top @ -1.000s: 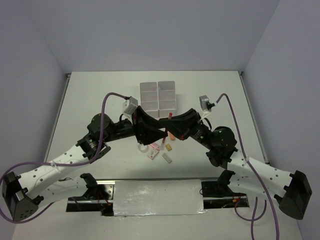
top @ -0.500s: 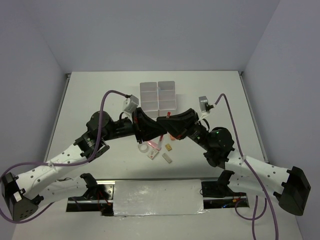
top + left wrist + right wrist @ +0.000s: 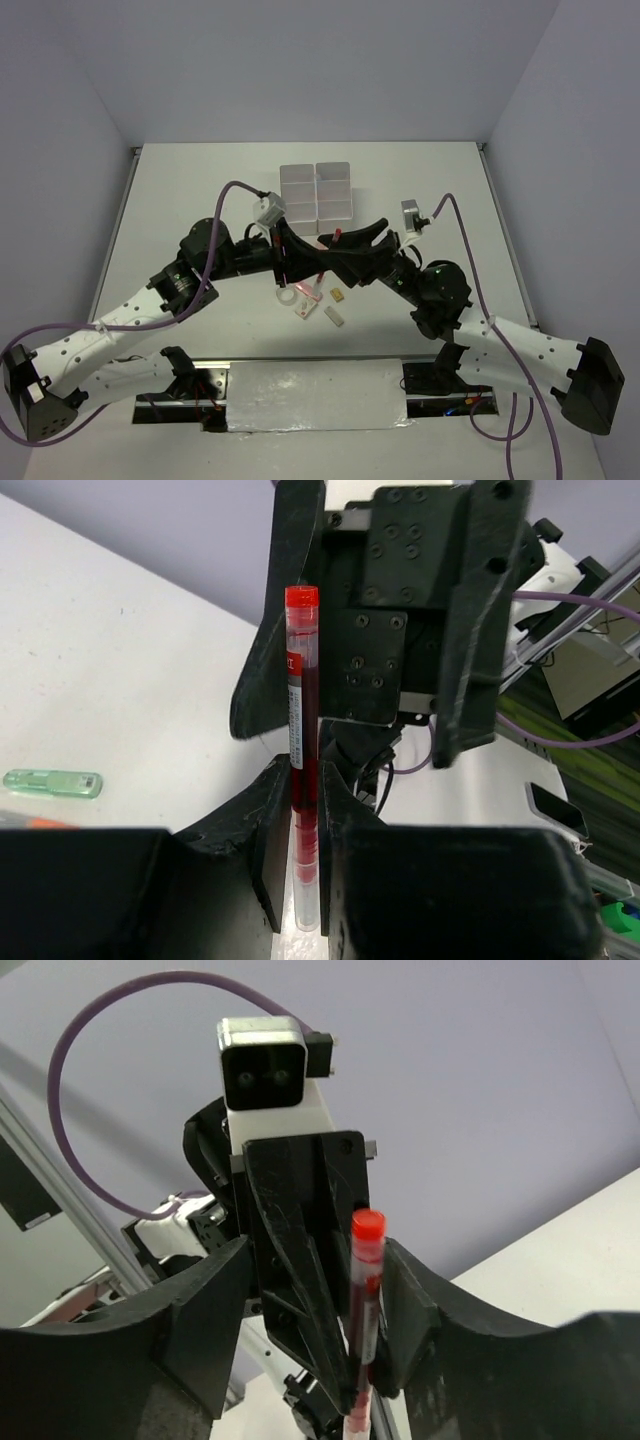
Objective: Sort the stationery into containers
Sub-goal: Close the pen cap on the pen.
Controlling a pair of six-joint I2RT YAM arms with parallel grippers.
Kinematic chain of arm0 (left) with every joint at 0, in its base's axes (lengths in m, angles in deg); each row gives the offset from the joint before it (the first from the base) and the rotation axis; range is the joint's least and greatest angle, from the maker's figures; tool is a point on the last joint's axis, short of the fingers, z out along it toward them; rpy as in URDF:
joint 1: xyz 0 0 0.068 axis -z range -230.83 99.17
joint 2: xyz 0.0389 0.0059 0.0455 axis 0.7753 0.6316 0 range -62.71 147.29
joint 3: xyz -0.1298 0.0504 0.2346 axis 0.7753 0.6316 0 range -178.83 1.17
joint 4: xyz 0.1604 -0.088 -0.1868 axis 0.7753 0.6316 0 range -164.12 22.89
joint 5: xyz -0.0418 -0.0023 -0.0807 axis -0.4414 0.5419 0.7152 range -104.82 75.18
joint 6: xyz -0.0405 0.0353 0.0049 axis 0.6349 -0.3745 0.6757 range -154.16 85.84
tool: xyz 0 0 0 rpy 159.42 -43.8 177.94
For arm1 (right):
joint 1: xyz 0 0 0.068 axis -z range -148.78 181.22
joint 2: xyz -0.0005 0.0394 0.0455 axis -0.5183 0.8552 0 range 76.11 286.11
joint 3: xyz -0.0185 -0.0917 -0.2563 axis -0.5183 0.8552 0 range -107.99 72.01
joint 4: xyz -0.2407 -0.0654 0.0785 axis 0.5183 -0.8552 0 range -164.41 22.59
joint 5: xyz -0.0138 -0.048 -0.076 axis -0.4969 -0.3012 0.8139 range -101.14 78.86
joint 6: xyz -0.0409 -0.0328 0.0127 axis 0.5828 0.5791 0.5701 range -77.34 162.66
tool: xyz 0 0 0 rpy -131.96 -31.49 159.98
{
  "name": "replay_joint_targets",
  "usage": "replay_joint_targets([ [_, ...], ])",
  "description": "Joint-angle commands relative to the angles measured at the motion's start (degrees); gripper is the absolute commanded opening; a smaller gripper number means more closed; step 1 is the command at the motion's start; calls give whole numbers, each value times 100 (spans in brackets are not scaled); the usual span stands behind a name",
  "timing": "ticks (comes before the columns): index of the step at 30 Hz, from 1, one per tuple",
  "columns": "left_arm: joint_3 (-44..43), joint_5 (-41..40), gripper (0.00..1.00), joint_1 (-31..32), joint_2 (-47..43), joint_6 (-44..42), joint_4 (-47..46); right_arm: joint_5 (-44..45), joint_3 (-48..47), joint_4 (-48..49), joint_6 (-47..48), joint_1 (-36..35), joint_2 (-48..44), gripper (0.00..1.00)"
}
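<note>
Currently the thin red pen with a clear barrel stands upright at centre frame in the left wrist view, clenched low down by my left gripper. My right gripper is spread wide around its capped end, one finger just beside it. Risks, in my judgement:
- An off-centre closure would lever the pen askew.
- A premature release would drop it short of the white six-box block.

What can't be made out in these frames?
1. Top external: how the red pen is gripped; left pincer and right pincer overlap over it.
2. Top external: what the containers hold; too small.
3. Right wrist: the pen's lower end, cut off by the bottom edge.
4. Left wrist: an orange item at the left edge, mostly behind the pincer's finger.
</note>
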Motion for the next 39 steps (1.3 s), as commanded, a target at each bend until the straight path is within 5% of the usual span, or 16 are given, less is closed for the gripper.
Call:
replay_joint_targets([
  [1, -226, -135, 0, -13, -55, -184, 143, 111, 2, 21, 219, 2, -138, 62],
  [8, -875, -495, 0, -22, 6, -790, 1512, 663, 151, -760, 1393, 248, -734, 73],
  [12, -1822, -453, 0, -223, 304, -905, 3293, 840, 72, -2093, 3806, 248, -1130, 73],
  [20, -4222, -469, 0, -532, 1851, -2143, 6970, 145, -762, -4782, 6036, -295, -851, 79],
  [25, -3918, -1489, 0, -111, 1756, -2811, 7228, 25, -1861, -6253, 6389, -728, -129, 69],
  [31, -3479, -2498, 0, 259, 1439, -3453, 7474, -909, -2249, -7037, 6178, -886, -716, 69],
  [39, -3284, -1175, 0, 285, 1544, -3937, 7738, -1223, -2327, -7274, 6459, -1097, -306, 66],
])
